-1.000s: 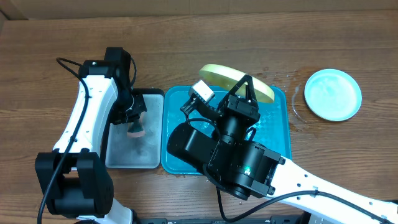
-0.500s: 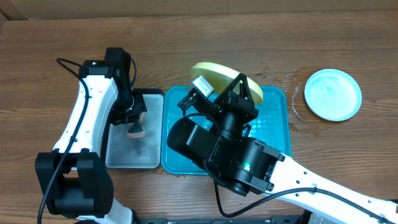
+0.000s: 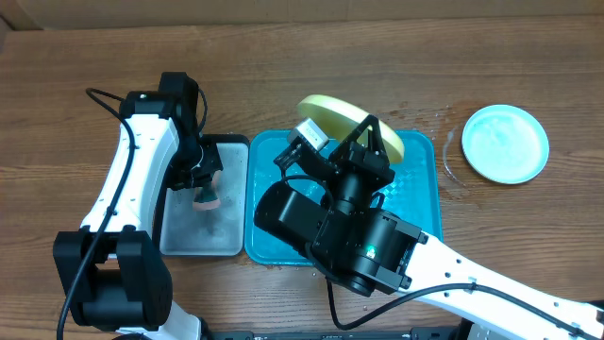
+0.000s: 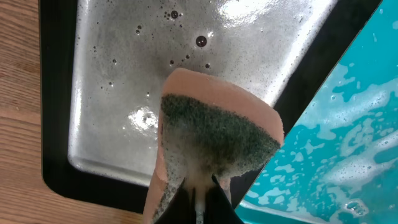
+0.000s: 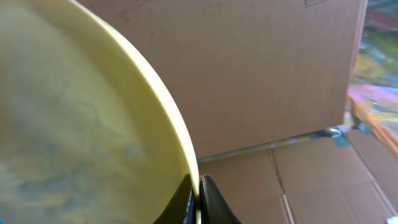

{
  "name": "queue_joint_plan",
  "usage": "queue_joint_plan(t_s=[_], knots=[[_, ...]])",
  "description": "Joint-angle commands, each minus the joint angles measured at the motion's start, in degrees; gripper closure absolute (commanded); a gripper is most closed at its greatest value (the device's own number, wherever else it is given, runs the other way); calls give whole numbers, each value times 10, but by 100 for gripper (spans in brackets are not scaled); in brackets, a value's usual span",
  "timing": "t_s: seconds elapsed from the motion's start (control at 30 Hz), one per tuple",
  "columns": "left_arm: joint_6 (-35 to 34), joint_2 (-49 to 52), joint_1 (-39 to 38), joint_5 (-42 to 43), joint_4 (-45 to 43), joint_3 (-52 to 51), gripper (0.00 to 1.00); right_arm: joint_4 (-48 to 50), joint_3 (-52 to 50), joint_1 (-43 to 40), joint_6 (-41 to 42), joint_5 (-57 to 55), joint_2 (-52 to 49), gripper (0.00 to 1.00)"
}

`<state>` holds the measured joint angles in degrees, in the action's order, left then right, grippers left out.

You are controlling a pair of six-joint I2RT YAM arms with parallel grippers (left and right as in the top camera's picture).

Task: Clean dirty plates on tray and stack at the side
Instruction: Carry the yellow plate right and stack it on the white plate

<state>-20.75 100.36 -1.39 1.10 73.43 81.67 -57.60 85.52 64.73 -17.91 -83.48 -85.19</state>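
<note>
The right tool [image 5: 199, 185] is pinched on the rim of the yellow plate [image 5: 74, 124], held tilted over the blue tray [image 3: 425, 194], much of it hidden by the arm. The left tool [image 4: 199, 202] is clamped on a sponge [image 4: 211, 130] above the grey tray [image 4: 112, 93]. Far right, a pale plate [image 3: 507, 143] is set on the counter [image 3: 377, 57].

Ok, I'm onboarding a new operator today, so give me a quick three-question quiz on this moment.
1. True or false: the right gripper grips the yellow plate by its rim.
2. The left gripper holds: A) a sponge B) a cup C) nothing.
3. Fill in: the light blue plate lies on the ____, right of the teal tray.
Key: 1 true; 2 A; 3 table.
</note>
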Motion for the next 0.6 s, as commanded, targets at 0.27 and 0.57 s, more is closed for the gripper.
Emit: queue_joint_plan(t_s=[0.27,0.57], knots=[[11,-1,3,4,2,-2,96,-66,-7,-82,348,466,-5,96],[11,-1,3,4,2,-2,96,28,-149,-339,519,709,-7,96]])
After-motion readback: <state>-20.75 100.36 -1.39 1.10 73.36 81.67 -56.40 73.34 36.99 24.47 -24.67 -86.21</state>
